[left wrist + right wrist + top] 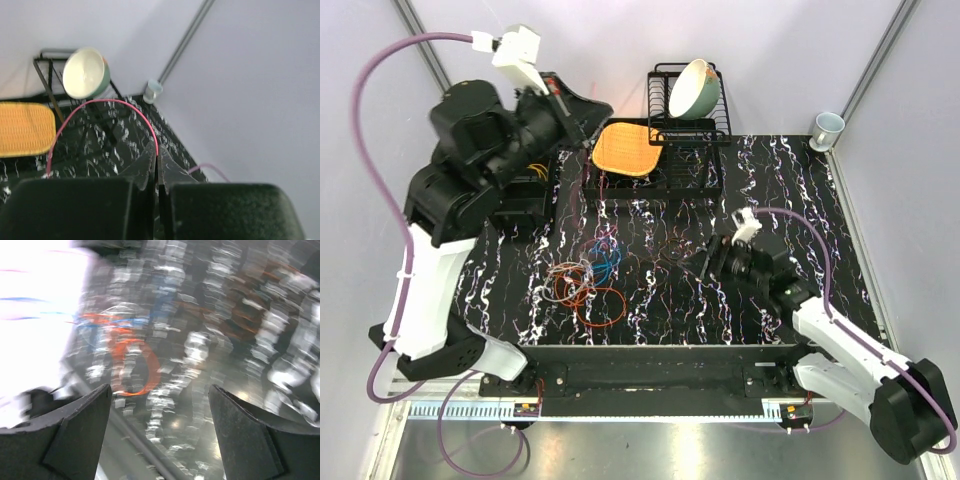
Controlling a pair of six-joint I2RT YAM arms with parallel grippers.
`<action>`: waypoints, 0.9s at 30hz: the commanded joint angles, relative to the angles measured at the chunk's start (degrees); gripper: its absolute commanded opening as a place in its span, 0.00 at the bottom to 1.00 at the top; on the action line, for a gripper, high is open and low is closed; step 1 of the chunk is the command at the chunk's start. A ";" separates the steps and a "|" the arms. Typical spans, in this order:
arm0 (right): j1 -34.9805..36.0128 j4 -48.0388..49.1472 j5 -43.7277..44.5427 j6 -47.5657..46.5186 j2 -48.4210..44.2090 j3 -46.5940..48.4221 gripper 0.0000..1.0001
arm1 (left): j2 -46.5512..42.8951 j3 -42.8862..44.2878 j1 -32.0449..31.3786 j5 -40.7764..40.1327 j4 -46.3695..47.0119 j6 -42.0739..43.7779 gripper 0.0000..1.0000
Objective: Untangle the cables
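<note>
A dish rack (705, 130) holding a tilted bowl (693, 88) stands at the back of the black marbled table (780, 190). A yellow woven mat (625, 147) lies beside it and a cup (827, 128) sits in the far corner. The cables (588, 282) lie tangled front left. The raised left gripper (156, 150) pinches a pink cable (100, 102). The right gripper (159, 390) hangs spread, empty.

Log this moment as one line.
left gripper: shut on red cable, raised | right gripper: open, empty, low over marbled table | cable tangle: on table, knotted
</note>
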 commanded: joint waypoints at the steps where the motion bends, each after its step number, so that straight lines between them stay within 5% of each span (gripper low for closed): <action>1: -0.19 6.13 -15.56 -1.77 0.05 9.56 0.85 | -0.94 -1.03 0.08 4.42 3.02 0.11 0.00; 12: 4.20 10.87 -18.12 -1.07 13.22 21.60 0.86 | 1.96 1.34 0.08 17.69 11.36 -4.72 0.00; 27: 12.81 20.01 -17.24 0.87 32.91 28.20 0.84 | 1.26 -1.73 0.08 15.94 12.07 -4.90 0.00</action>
